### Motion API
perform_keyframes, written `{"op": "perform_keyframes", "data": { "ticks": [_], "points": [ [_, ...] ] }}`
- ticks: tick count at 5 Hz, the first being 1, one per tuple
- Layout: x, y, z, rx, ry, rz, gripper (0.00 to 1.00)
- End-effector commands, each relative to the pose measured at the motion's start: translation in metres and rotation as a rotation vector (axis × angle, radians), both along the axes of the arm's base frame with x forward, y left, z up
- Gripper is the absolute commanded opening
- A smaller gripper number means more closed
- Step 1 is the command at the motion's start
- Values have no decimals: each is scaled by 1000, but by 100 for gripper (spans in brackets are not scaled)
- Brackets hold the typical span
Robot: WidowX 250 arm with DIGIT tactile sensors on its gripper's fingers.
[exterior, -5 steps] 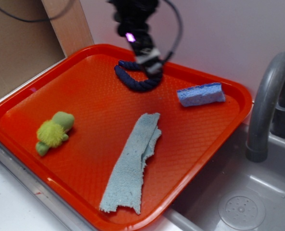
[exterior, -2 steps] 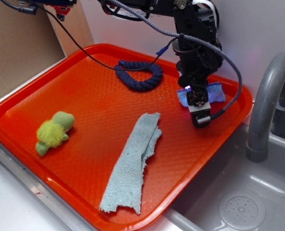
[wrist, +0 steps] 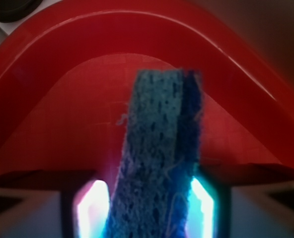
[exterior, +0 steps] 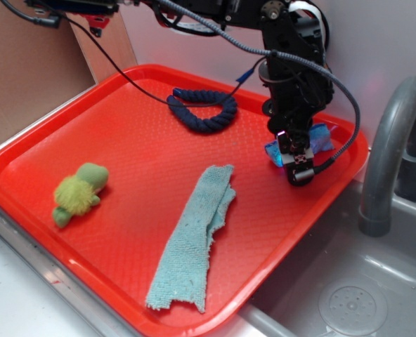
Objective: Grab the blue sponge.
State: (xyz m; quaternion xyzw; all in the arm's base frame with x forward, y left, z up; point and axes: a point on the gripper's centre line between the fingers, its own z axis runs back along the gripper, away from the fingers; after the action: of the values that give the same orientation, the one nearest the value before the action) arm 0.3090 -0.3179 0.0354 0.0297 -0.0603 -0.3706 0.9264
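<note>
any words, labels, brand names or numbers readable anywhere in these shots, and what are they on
None can be read.
The orange tray, blue sponge, teal cloth, navy rope ring and green plush toy carry no print.
The tool and the arm show no readable marking; a small pink light glows on it, no text.

Tool [exterior: 293, 156] hides most of blue sponge [exterior: 322, 136]; sponge's near end cut off in wrist view.
</note>
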Motion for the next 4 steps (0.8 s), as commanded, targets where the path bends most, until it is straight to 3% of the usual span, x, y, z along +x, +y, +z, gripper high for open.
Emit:
{"op": "perform_keyframes", "data": {
  "ticks": [1, 2, 3, 4],
  "points": [
    [-11, 19, 44, 58, 35, 140, 0],
    [-24, 41, 90, 63, 32, 261, 0],
    [-40, 65, 111, -3, 24, 340, 0],
    [-61, 98, 127, 15, 27, 428, 0]
  ]
}}
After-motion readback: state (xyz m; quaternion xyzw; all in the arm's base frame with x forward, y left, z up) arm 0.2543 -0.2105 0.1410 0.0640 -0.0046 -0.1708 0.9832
